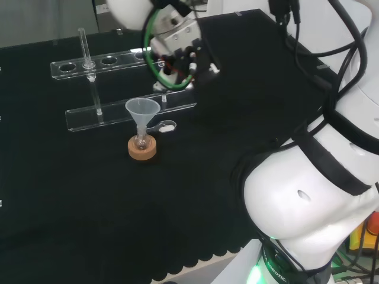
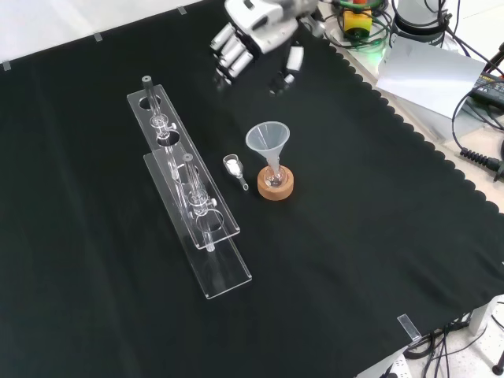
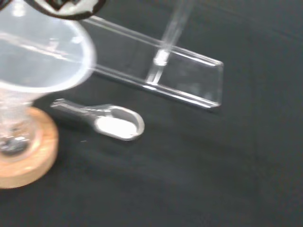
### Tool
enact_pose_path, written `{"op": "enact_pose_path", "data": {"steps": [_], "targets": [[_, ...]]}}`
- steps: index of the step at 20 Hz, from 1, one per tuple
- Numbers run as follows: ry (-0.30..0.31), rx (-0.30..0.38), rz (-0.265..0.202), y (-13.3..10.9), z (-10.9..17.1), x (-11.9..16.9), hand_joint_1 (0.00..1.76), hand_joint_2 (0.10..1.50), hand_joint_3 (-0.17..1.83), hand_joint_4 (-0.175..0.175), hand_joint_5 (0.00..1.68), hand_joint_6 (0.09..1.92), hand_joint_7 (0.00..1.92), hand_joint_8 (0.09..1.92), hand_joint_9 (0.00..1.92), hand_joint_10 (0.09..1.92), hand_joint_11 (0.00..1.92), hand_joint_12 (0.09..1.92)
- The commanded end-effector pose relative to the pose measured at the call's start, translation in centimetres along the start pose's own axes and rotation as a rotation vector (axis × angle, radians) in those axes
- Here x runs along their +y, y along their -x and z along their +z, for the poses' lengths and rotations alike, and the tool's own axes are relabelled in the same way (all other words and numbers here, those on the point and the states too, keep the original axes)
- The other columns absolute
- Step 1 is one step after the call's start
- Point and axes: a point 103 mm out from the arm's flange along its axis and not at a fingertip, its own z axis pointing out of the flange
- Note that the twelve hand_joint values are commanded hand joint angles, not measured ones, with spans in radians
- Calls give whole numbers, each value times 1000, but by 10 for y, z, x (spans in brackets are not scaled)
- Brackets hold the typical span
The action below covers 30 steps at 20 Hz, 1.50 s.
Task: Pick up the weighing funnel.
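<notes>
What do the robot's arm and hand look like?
The arm is made of big, round, glossy white links with black bands and black cables along it. The hand is black and white, with a green cable looping beside it.

I can read no word, number or sign on the black cloth (image 2: 354, 260) or on anything standing on it. In the head view, small print circles the arm's base (image 1: 277, 267), but I can't make it out.
</notes>
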Motion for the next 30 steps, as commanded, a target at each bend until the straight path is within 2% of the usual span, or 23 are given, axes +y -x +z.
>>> {"op": "enact_pose_path", "data": {"steps": [1,9,21,26,30], "targets": [[-1,76,62,54,23,6,793,666,652,-53,551,87,394,704,665,597,369,1434],[-34,115,74,67,49,19,792,671,660,-55,577,87,425,710,688,593,384,1425],[-82,178,36,54,109,41,810,666,672,-58,628,108,506,712,752,570,415,1398],[-88,208,19,49,127,49,828,665,674,-57,696,171,548,702,790,543,435,1378],[-98,239,5,45,135,54,834,664,673,-58,627,346,569,685,816,501,448,1366]]}}
